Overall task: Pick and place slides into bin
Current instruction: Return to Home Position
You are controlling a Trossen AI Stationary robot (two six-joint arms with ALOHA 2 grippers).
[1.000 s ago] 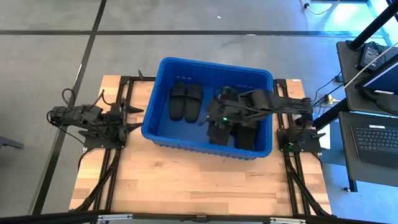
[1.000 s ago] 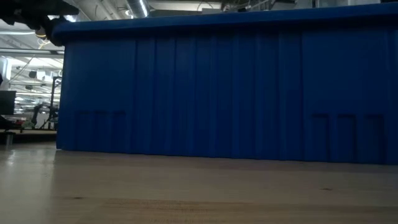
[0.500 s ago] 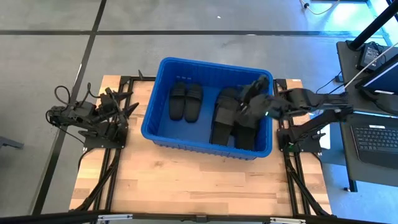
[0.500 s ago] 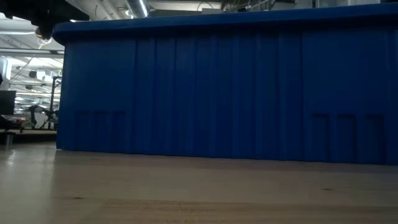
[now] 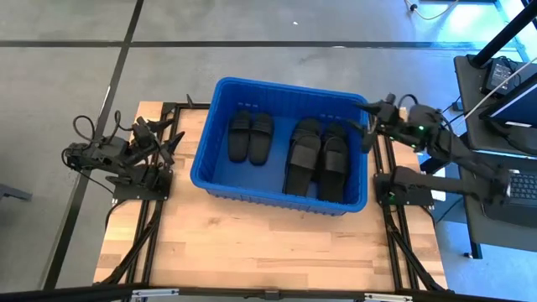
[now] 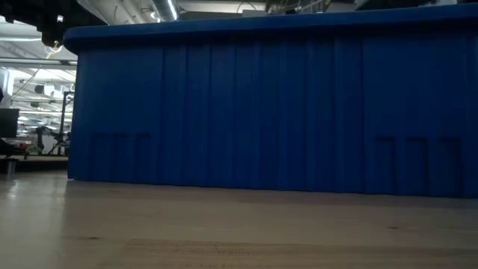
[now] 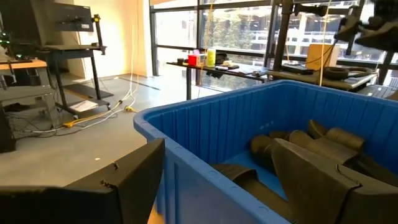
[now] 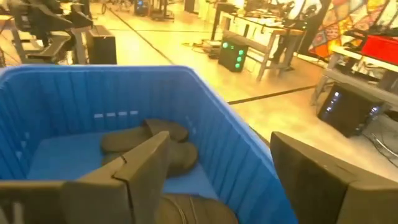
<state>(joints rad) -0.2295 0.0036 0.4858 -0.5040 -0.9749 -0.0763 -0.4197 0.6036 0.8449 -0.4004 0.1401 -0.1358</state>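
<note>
The bin (image 5: 281,86) stands on the far middle of the light wooden table (image 5: 252,243). It is a bright blue tub with ribbed walls and a rolled rim. All the slides (image 5: 251,137) that show lie inside it. One pair sits side by side on the left of its floor, and the others overlap in a cluster (image 5: 319,159) on the right. A short row of small pale marks (image 5: 244,106) shows on the far inner wall, too small to read. Nothing on the straps can be read either.

The left gripper (image 5: 168,147) sits at the table's left edge, apart from the bin and pointing toward its left wall. In its wrist view the left gripper (image 7: 217,146) has its fingers (image 7: 134,177) spread apart with nothing between them, and the bin (image 7: 186,127) with slides (image 7: 323,146) in it lies beyond.

The right gripper (image 5: 366,126) is just beside the bin's far right corner, outside the rim. Its wrist view shows the right gripper (image 8: 219,140) with its fingers (image 8: 140,171) apart and empty, looking over the rim (image 8: 205,87) at slides (image 8: 155,134) on the blue floor.

From table height, the bin's near wall (image 6: 269,104) fills most of the view above the table (image 6: 224,232). A laptop (image 5: 512,189) sits on a stand to the right of the table, its keys too small to read.
</note>
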